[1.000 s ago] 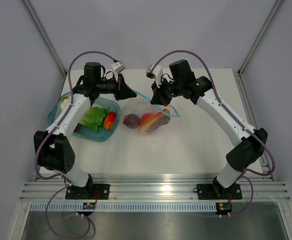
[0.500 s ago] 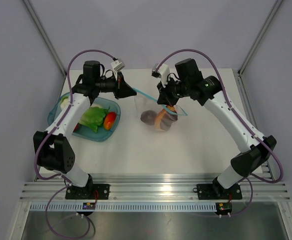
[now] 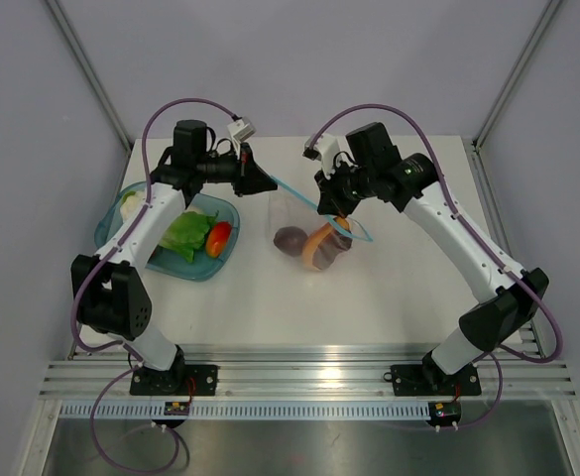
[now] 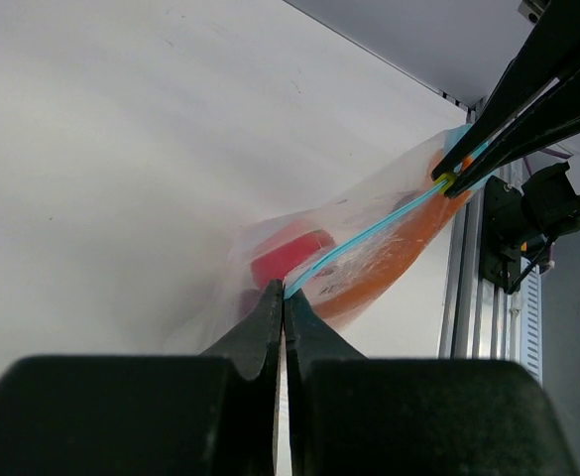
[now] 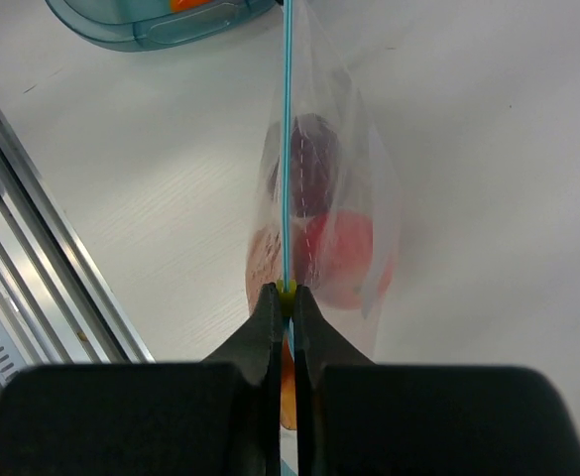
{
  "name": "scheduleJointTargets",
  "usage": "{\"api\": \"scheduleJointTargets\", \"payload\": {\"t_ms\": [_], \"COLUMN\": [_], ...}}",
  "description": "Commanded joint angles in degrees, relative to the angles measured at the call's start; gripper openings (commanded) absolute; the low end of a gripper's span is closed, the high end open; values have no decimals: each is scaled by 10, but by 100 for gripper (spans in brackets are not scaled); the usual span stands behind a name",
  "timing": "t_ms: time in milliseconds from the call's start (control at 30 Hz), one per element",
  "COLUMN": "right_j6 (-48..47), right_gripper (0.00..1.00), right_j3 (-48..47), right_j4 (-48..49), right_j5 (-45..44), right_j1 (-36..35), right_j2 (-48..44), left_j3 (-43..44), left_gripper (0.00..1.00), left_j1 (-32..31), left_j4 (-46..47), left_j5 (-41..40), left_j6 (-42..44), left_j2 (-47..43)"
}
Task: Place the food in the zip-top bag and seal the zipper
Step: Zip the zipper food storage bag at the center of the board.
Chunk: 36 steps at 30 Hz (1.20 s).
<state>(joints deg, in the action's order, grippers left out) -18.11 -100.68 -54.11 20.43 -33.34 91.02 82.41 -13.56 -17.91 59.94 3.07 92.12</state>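
Note:
The clear zip-top bag [image 3: 309, 233] hangs between my two grippers above the table, its teal-blue zipper [image 3: 299, 196] stretched taut. Inside it lie a dark purple piece [image 3: 290, 239], an orange carrot-like piece [image 3: 319, 245] and a red round piece [image 5: 344, 248]. My left gripper [image 3: 270, 183] is shut on the zipper's left end [image 4: 299, 285]. My right gripper [image 3: 331, 205] is shut on the zipper at its small yellow-green slider [image 5: 287, 290]; it shows too in the left wrist view [image 4: 450, 180]. The bag hangs below the strip in the right wrist view [image 5: 324, 178].
A teal translucent bowl [image 3: 131, 213] stands at the left with green lettuce [image 3: 182, 236] and a red-orange tomato-like piece [image 3: 218, 238]. Its rim shows in the right wrist view [image 5: 141, 25]. A metal rail [image 3: 309, 377] runs along the near table edge.
The bag's zipper has been pulled taut. My right gripper has slid right along the strip. The food has dropped to the bag's bottom.

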Motion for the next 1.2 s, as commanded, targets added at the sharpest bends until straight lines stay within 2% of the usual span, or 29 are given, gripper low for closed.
{"api": "scheduleJointTargets", "payload": {"t_ms": [0, 267, 533, 800, 867, 900, 967, 1000, 1133, 1167], "right_j6": [7, 40, 84, 105, 113, 113, 116, 117, 117, 116], "right_gripper": [0, 0, 0, 1, 0, 0, 0, 0, 0, 0], "right_j3": [7, 37, -28, -35, -37, -37, -37, -36, -35, -34], "right_j4": [0, 104, 59, 64, 66, 65, 64, 64, 63, 63], "right_j5": [0, 70, 13, 8, -6, -10, -22, -28, -38, -39], "right_j1": [0, -3, -7, -8, -9, -9, -9, -10, -12, -13], "right_j2": [-31, -40, 38, 44, 43, 42, 38, 36, 28, 26], "left_j3": [34, 31, 27, 49, 75, 82, 94, 96, 99, 100], "left_gripper": [0, 0, 0, 1, 19, 37, 52, 64, 77, 78], "left_j1": [16, -7, -24, -24, -24, -23, -21, -20, -20, -20], "left_j4": [19, 26, 25, 4, -24, -33, -45, -45, -47, -50], "left_j5": [-17, -4, 0, -5, -31, -39, -54, -62, -104, -108], "left_j6": [6, -12, -19, -21, -20, -19, -18, -16, -5, -6], "left_j2": [5, 3, 1, 9, 15, 17, 13, 8, -28, -30]}}
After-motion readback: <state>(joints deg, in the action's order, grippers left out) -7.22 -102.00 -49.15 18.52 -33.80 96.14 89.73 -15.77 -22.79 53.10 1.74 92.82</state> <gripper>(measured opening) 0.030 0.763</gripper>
